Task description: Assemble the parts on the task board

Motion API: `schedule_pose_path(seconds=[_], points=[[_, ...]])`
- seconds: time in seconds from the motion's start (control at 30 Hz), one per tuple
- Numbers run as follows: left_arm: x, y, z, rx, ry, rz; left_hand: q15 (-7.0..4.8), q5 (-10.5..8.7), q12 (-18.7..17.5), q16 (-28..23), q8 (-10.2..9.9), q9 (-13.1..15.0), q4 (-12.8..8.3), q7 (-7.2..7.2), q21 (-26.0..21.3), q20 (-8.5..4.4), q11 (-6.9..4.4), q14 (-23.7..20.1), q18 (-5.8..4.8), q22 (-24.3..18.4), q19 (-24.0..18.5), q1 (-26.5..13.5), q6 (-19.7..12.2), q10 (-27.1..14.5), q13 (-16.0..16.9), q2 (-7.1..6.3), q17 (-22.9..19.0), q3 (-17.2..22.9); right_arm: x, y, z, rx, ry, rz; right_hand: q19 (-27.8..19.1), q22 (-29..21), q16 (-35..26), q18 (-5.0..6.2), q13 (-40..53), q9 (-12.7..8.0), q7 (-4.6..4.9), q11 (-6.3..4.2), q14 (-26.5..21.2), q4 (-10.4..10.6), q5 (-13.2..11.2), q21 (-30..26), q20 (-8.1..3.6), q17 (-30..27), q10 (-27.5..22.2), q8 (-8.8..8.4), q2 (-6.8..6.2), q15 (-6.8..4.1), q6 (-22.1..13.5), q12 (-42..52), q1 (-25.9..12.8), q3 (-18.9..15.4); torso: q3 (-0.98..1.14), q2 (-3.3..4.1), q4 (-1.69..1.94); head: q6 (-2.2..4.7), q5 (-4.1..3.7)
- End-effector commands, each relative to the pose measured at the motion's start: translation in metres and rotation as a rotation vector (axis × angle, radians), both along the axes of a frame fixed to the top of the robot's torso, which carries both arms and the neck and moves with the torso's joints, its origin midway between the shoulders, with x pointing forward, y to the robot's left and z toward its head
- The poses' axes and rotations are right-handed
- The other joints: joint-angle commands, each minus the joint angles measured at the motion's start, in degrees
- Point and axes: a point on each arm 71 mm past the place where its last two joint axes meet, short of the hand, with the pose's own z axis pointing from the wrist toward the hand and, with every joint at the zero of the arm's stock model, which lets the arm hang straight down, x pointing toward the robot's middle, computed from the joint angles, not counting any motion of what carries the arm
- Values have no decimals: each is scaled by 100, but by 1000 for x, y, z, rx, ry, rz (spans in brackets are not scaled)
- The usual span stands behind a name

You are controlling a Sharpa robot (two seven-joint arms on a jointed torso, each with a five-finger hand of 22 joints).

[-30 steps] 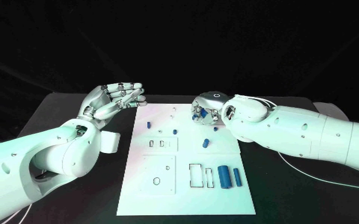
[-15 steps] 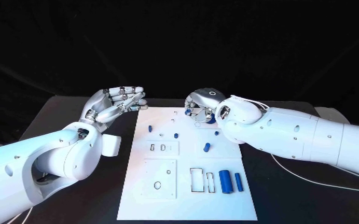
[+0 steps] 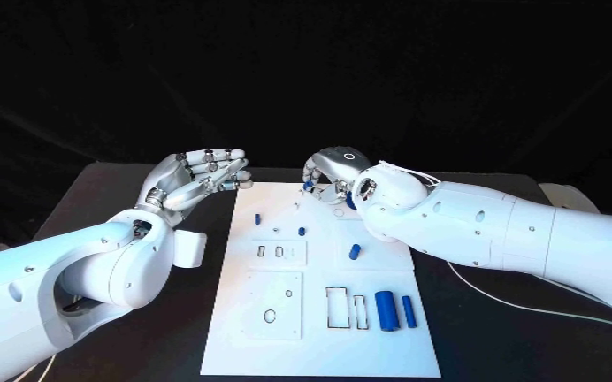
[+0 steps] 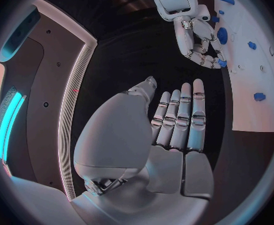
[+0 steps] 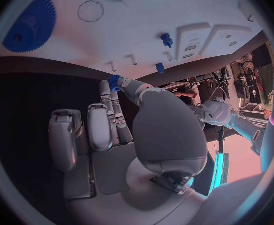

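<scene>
Here, the left robot hand (image 3: 204, 174) is hovering palm-up just off the far-left corner of the task board (image 3: 319, 311), its fingers loosely curled and spread, holding nothing. The white task board is lying in the middle of the black table (image 3: 95, 192), with small blue parts (image 3: 355, 251) scattered across it and two larger blue cylinders (image 3: 384, 309) lying side by side near its right edge. Further right, the right robot hand (image 3: 334, 179) is reaching over the board's far edge, pinching a small blue piece (image 5: 114, 81) between thumb and fingertip.
</scene>
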Motion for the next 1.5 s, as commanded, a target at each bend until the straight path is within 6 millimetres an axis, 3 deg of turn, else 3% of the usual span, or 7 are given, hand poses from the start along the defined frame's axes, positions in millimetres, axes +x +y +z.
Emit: schedule_pose_path(seconds=[0.03,0.47,0.67,0.77,1.07,1.5], points=[[0,-3,2,-8,-7,-21,-1,-32,-36,-33,-27,-7,1,59,-26,39,10,-47,27,-7,-18,-60,-36,-15,-6,2,5,36,1,0,-2,-2,-2,-9,148,742,39,-82,4,121,5,-4,192,10,9,33,-40,5,8,28,47,-36,-36,3,10,12,-4,10,13,-40,20],[0,-5,2,-10,-10,-25,1,-32,-37,-37,-29,-8,-2,58,-26,40,10,-52,26,-8,-18,-60,-37,-16,-6,2,6,37,7,3,-7,-18,2,-27,137,732,45,-79,8,153,18,8,189,44,86,26,-33,-2,3,29,15,-26,-65,-11,-52,-5,-11,23,30,-58,45],[1,-6,4,-10,-12,-27,1,-32,-37,-37,-29,-8,-2,58,-26,40,10,-52,26,-8,-18,-60,-37,-16,-6,2,6,37,8,5,-10,-23,6,-31,135,734,44,-79,12,173,18,8,185,57,152,25,-30,-12,3,31,-5,-24,-76,-18,-78,-9,-17,9,39,-124,53],[1,-6,4,-11,-13,-28,3,-32,-39,-44,-32,-9,-7,56,-28,42,10,-60,26,-11,-19,-60,-38,-20,-5,2,8,41,9,6,-10,-25,7,-32,136,735,46,-79,12,175,19,9,186,60,157,25,-30,-10,3,32,-9,-23,-77,-18,-83,-11,-21,16,39,-121,58],[2,-6,7,-11,-19,-28,3,-32,-39,-44,-32,-9,-7,56,-28,42,10,-60,26,-11,-19,-60,-38,-20,-5,2,8,41,9,9,-15,-31,19,-29,136,736,49,-79,13,178,19,10,186,62,161,26,-29,-5,3,31,-15,-23,-79,-19,-90,-14,-13,23,33,-148,100],[2,-7,11,-11,-27,-30,3,-32,-39,-44,-32,-9,-7,56,-28,42,10,-60,26,-11,-19,-60,-38,-20,-5,2,8,41,12,13,-22,-46,36,-35,115,705,39,-71,12,185,25,15,180,66,169,8,-27,-25,-14,21,-38,-21,-104,-31,-104,-19,-23,29,37,-159,80]])
